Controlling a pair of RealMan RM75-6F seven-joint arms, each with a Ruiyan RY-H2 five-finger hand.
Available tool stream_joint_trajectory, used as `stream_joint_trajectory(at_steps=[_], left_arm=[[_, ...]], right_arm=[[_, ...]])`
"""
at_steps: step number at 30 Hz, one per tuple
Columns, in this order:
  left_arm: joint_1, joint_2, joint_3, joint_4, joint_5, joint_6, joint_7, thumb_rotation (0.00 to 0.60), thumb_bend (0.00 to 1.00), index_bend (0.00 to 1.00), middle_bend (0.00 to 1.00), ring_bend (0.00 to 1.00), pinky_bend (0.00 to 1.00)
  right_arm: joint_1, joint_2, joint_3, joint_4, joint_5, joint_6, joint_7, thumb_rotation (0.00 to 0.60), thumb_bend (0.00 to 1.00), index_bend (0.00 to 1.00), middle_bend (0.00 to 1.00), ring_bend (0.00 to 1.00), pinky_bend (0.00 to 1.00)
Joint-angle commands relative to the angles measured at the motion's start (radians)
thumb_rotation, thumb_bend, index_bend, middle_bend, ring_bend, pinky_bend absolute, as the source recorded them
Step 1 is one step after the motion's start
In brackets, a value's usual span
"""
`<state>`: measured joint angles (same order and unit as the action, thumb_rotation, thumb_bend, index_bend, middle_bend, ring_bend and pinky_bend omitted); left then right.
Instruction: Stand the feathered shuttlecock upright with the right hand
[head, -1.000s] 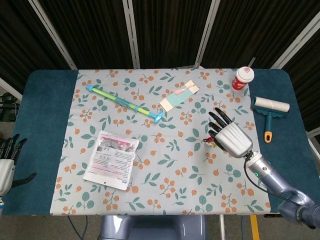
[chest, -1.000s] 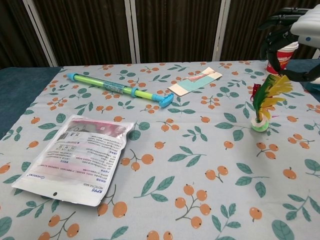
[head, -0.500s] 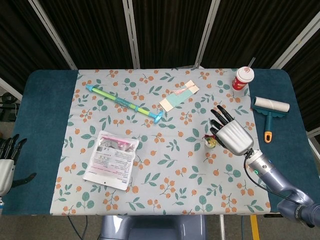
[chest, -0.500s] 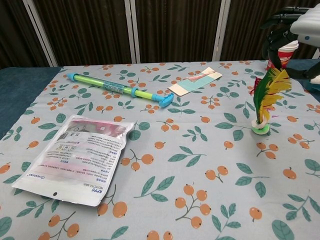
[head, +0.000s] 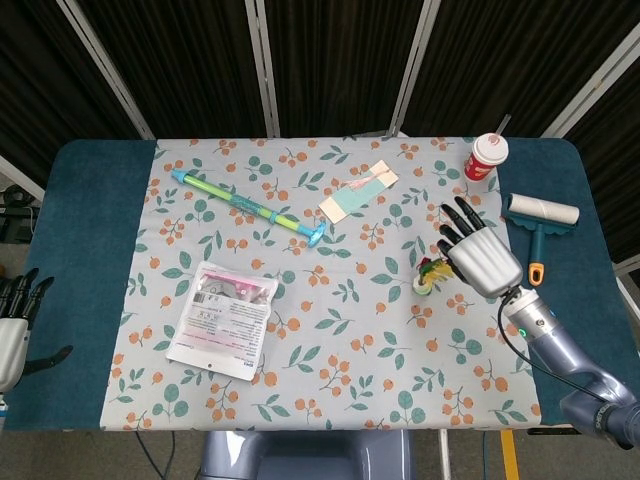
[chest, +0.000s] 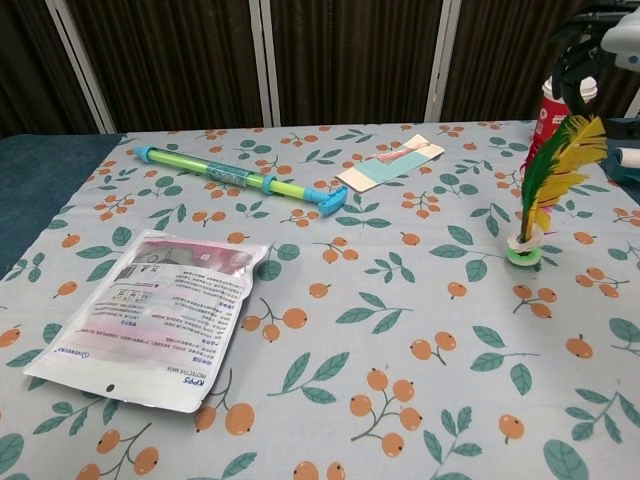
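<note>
Pouch (chest: 150, 317) print too small to read

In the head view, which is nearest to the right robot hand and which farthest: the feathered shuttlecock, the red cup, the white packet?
From the right robot hand:
1. Feathered shuttlecock, just beside it, on its left.
2. Red cup, behind it, at the table's far edge.
3. White packet, far across on the left.

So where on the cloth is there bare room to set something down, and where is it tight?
Widest free patch: the near middle, between the white pouch and the shuttlecock. Another lies along the far edge, between the blue-green pump and the card. It is crowded on the robot's right, where the right hand, red cup and lint roller cluster.
</note>
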<state>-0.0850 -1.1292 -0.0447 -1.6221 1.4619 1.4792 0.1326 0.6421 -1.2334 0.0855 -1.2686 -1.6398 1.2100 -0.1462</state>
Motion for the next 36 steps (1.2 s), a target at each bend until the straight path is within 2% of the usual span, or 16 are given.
stream_joint_trajectory(at_steps=[1, 16, 19, 21, 24, 30, 36], left_arm=[[0.0, 0.0, 0.0, 0.0, 0.0, 0.0, 0.0, 0.555, 0.14, 0.09, 0.0, 0.0, 0.0], [0.001, 0.0, 0.0, 0.0, 0.0, 0.001, 0.0, 0.55, 0.14, 0.09, 0.0, 0.0, 0.0], [0.0, 0.0, 0.0, 0.0, 0.0, 0.001, 0.0, 0.55, 0.14, 0.09, 0.0, 0.0, 0.0], [0.0, 0.0, 0.0, 0.0, 0.0, 0.001, 0.0, 0.555, 0.14, 0.09, 0.0, 0.0, 0.0], [0.0, 0.0, 0.0, 0.0, 0.0, 0.0, 0.0, 0.556, 0.14, 0.09, 0.0, 0.0, 0.0], [0.001, 0.0, 0.0, 0.0, 0.0, 0.001, 0.001, 0.554, 0.14, 0.09, 0.0, 0.0, 0.0], [0.001, -0.001, 0.0, 0.0, 0.0, 0.002, 0.004, 0.551, 0.14, 0.09, 0.0, 0.0, 0.0]], right_arm=[[-0.004, 0.008, 0.004, 0.002, 0.01, -0.003, -0.01, 0.6, 0.4, 0.59, 0.33, 0.06, 0.0], [-0.021, 0.024, 0.005, -0.019, 0.051, -0.029, -0.064, 0.6, 0.34, 0.39, 0.21, 0.0, 0.0], [-0.025, 0.026, 0.01, -0.019, 0.06, -0.027, -0.076, 0.6, 0.33, 0.31, 0.18, 0.0, 0.0], [-0.029, 0.031, 0.016, -0.018, 0.074, -0.027, -0.092, 0.6, 0.31, 0.22, 0.13, 0.0, 0.0], [-0.038, 0.044, 0.027, -0.031, 0.11, -0.038, -0.13, 0.6, 0.29, 0.15, 0.06, 0.0, 0.0], [-0.06, 0.091, 0.049, -0.074, 0.162, -0.026, -0.229, 0.6, 0.28, 0.13, 0.01, 0.0, 0.0], [-0.116, 0.139, 0.048, -0.137, 0.156, 0.059, -0.222, 0.6, 0.28, 0.13, 0.0, 0.0, 0.0]])
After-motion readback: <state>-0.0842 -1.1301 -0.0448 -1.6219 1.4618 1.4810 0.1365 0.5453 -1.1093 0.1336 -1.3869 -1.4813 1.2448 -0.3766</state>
